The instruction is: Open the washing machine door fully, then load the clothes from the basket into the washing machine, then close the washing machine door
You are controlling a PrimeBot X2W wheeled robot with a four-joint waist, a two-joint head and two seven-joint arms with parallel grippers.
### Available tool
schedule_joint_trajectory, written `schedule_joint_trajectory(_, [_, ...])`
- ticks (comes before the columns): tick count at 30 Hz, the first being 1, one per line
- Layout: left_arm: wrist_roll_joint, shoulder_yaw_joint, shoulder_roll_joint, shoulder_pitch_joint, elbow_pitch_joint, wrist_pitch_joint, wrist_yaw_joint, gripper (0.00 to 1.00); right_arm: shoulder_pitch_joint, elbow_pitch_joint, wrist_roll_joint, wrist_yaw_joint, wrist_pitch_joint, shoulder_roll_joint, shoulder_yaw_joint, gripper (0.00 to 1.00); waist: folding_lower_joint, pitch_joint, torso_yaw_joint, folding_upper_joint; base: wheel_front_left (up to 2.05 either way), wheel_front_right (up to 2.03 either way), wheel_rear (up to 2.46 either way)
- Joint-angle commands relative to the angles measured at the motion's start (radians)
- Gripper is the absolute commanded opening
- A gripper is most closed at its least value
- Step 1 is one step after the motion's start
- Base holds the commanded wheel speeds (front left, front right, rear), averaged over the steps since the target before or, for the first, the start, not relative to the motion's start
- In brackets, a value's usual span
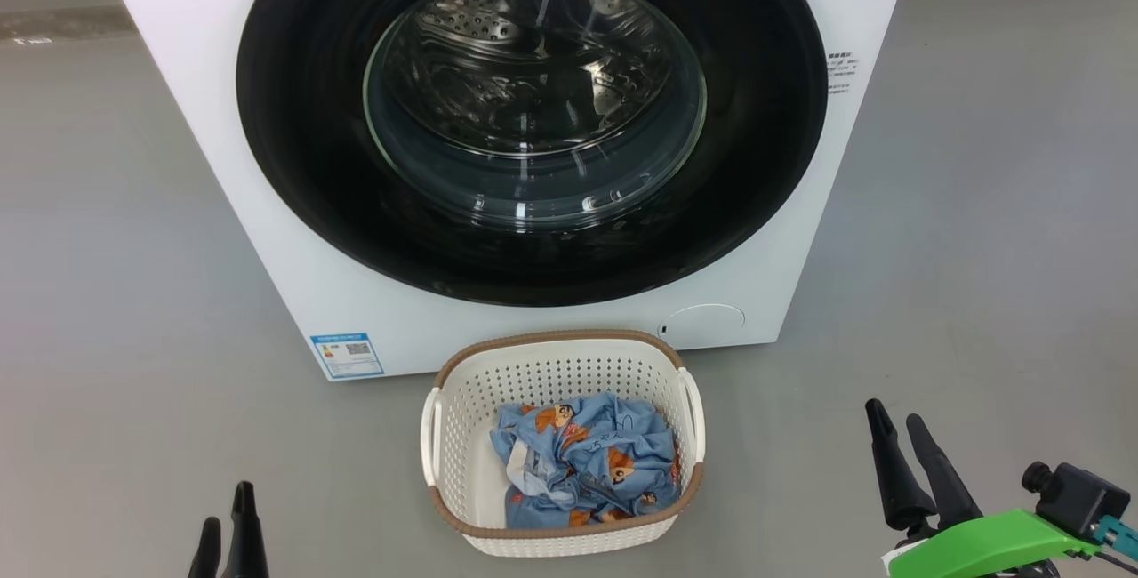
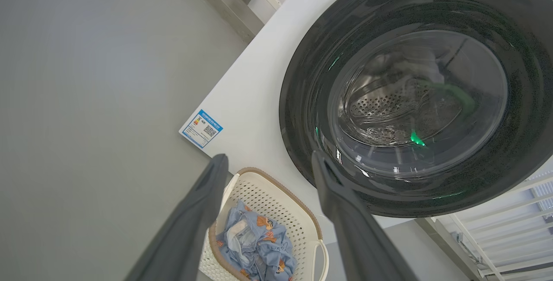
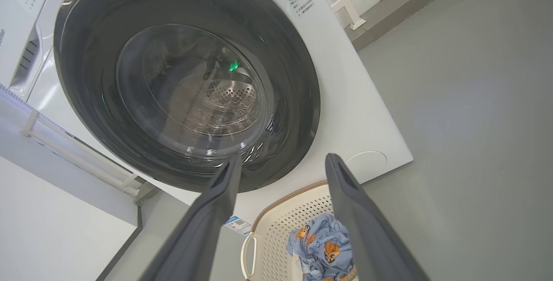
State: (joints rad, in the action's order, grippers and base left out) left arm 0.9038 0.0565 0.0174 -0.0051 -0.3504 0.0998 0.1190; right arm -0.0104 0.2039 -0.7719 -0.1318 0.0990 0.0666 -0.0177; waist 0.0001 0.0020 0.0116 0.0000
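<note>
The white washing machine [image 1: 222, 116] stands ahead with its round glossy black washing machine door [image 1: 293, 160] flat against its front; the steel drum shows through the glass window. In front of it on the floor sits the cream basket [image 1: 458, 400], holding light blue clothes [image 1: 591, 462] with orange-brown figures. My left gripper [image 1: 227, 507] is low at the left of the basket, open and holding nothing. My right gripper [image 1: 896, 422] is open and holding nothing to the right of the basket. The left wrist view shows the door [image 2: 302, 99] and basket [image 2: 276, 194]; the right wrist view shows the door [image 3: 86, 56] and clothes [image 3: 324, 246].
Grey floor [image 1: 107, 293] spreads on both sides of the machine. A blue label [image 1: 348, 356] marks the machine's lower left corner, and a round white cover [image 1: 707, 325] its lower right. White frames [image 2: 497, 229] stand beside the machine.
</note>
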Motion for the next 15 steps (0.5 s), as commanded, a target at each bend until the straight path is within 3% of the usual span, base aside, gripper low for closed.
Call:
schedule_joint_trajectory(1, [-0.052, 0.020, 0.018, -0.033, 0.019, 0.015, 0.007, 1.00, -0.037, -0.032, 0.050, 0.001, 0.017, 0.015, 0.023, 1.00, -0.0001, 0.000, 0.000, 0.0000, 0.00, 0.00, 0.00])
schedule_joint_trajectory(15, [-0.282, 0.021, 0.022, -0.027, 0.026, 0.053, -0.004, 1.00, -0.040, -0.027, 0.225, 0.001, 0.055, 0.037, 0.065, 1.00, -0.0001, 0.000, -0.004, 0.0000, 0.00, 0.00, 0.00])
